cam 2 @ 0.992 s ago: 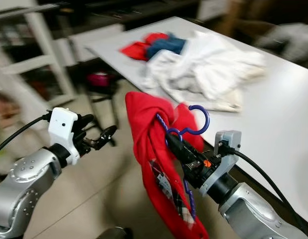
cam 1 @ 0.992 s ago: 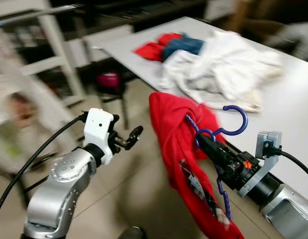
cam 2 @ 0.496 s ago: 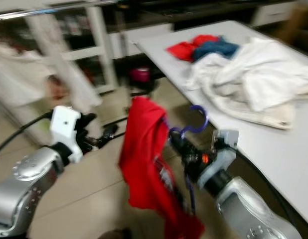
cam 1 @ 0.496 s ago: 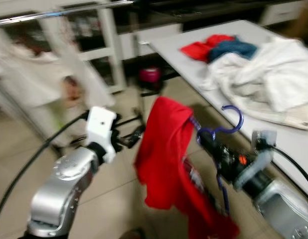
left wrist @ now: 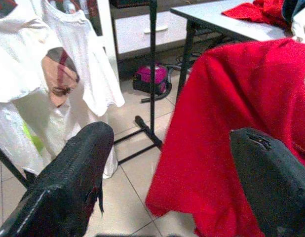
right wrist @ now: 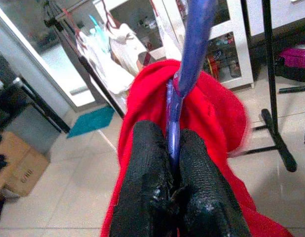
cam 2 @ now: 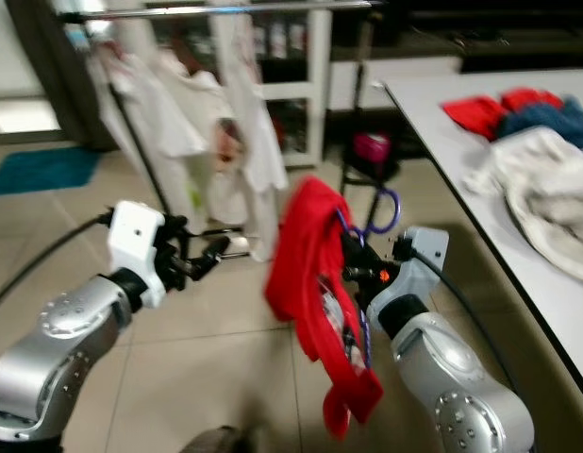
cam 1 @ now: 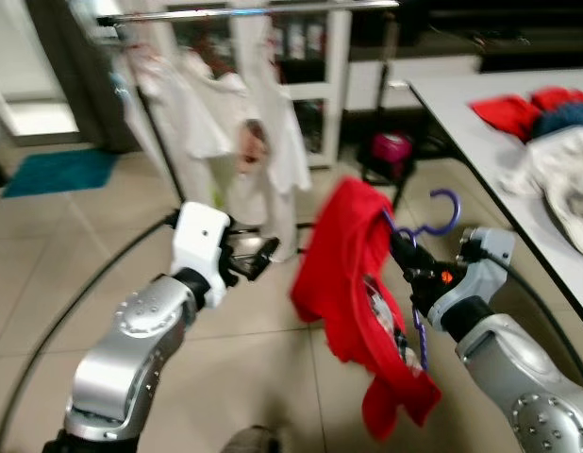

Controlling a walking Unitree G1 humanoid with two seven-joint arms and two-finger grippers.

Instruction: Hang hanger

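A clothes rack (cam 1: pixel 244 11) with white garments (cam 1: pixel 258 142) stands ahead, the white surface (cam 1: pixel 480 104) to the right. The red garment (cam 1: pixel 353 283) hangs on the blue hanger (right wrist: pixel 189 69), which the right hand (right wrist: pixel 170 163) pinches tightly. The left hand (left wrist: pixel 167 163) hovers beside it, fingers spread and empty.

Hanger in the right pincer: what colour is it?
Blue-purple plastic hanger, carrying a red garment; clearest in the right wrist view.

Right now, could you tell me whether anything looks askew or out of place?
The red garment sits lopsided on the blue hanger held by the right end effector, bunched over one side and trailing toward the floor. Clothes lie heaped on the white table.
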